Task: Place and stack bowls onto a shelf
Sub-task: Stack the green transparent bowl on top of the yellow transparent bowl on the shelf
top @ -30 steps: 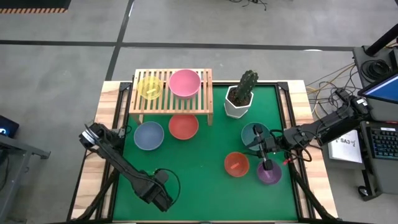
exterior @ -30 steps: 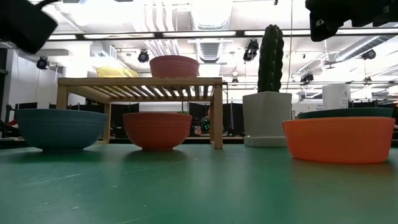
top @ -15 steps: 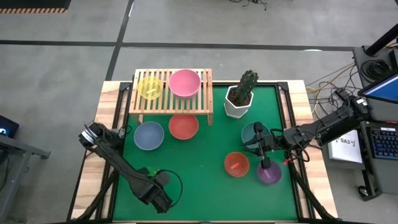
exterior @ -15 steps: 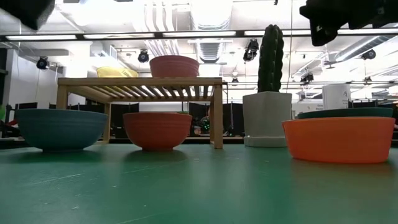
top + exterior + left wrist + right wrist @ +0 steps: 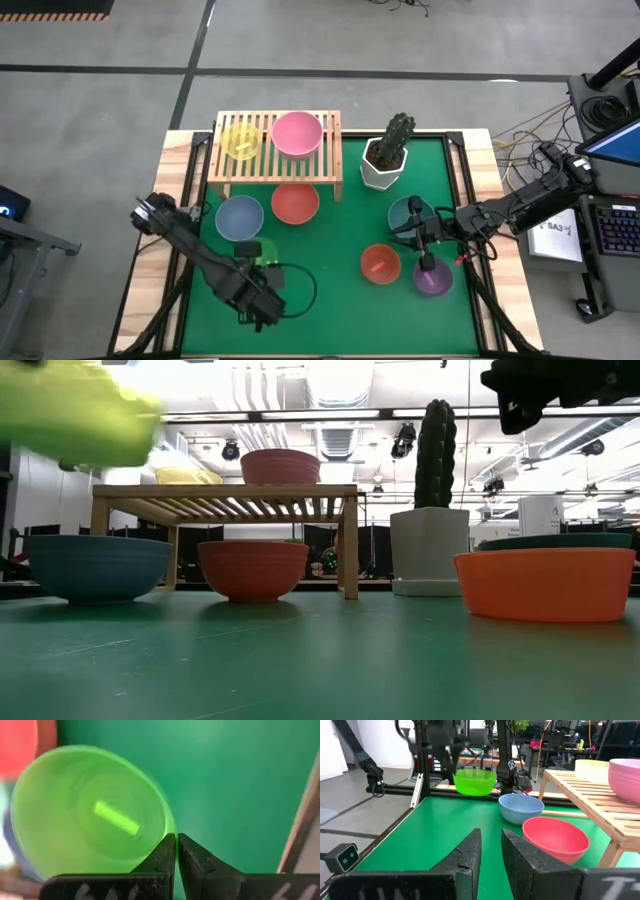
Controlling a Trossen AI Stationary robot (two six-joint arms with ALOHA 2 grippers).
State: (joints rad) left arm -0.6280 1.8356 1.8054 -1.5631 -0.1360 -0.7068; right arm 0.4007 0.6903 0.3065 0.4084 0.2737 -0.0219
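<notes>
A lime green bowl point(image 5: 90, 815) hangs in the air over the mat's near left, with my left gripper point(image 5: 176, 840) shut on it; the high view shows the lime green bowl point(image 5: 255, 249) just near of the blue-grey bowl point(image 5: 239, 217). A yellow bowl point(image 5: 241, 140) and a pink bowl point(image 5: 297, 133) sit on the shelf point(image 5: 275, 170). A coral-red bowl point(image 5: 295, 203) stands on the mat in front of the shelf. My right gripper point(image 5: 491, 851) hovers nearly shut over the teal bowl point(image 5: 408, 212), beside the red-orange bowl point(image 5: 380, 263) and the purple bowl point(image 5: 433, 279). My left gripper pinches the lime green bowl's rim point(image 5: 169, 826) between its two fingers, one on the inner side and one on the outer. In the right wrist view the fingers come down at the rim point(image 5: 461, 772) from above. The bowl hangs below them, lifted clear of the mat, roughly level.
A white pot with a cactus point(image 5: 388, 155) stands at the far right of the green mat point(image 5: 320, 290), next to the shelf's right leg. The mat's near middle is bare. Wooden table edges frame the mat on both sides.
My left arm has swung from the mat's near edge toward the blue-grey bowl. The lime green bowl has come out from under it and risen: it now shows blurred, high at the left of the low view.
</notes>
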